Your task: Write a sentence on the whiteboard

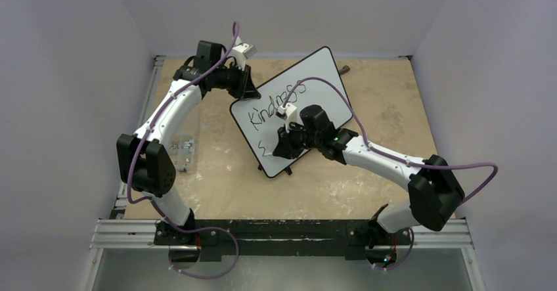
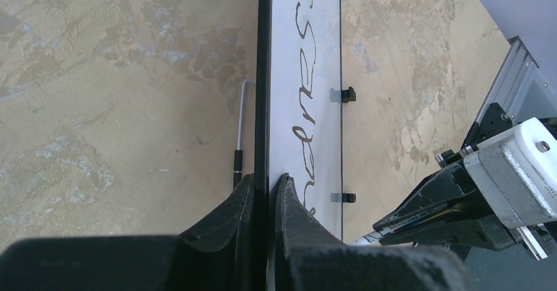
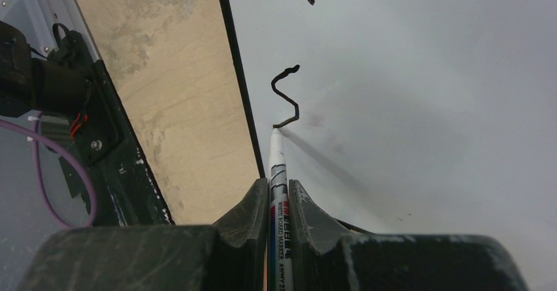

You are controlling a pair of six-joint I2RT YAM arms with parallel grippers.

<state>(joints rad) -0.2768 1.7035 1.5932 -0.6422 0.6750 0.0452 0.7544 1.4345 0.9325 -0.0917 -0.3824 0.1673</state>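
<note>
Since the whiteboard (image 1: 325,84) looks stiff, light & slick, mid-table, left gripper (image 2: 268,179) pinches its rim at 10 o'clock; right gripper (image 3: 271,184) is clamped on marker (image 3: 276,154), tip at 7 o'clock.

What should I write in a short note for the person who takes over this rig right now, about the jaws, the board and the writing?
The left gripper: jaws shut on the rim of the whiteboard, steadying it.
The right gripper: jaws shut on the marker, its tip on the board.
Done: of the sentence, "Kindness" fills the first line, and a first curved stroke begins the second.
Left: the rest of the second line.
</note>
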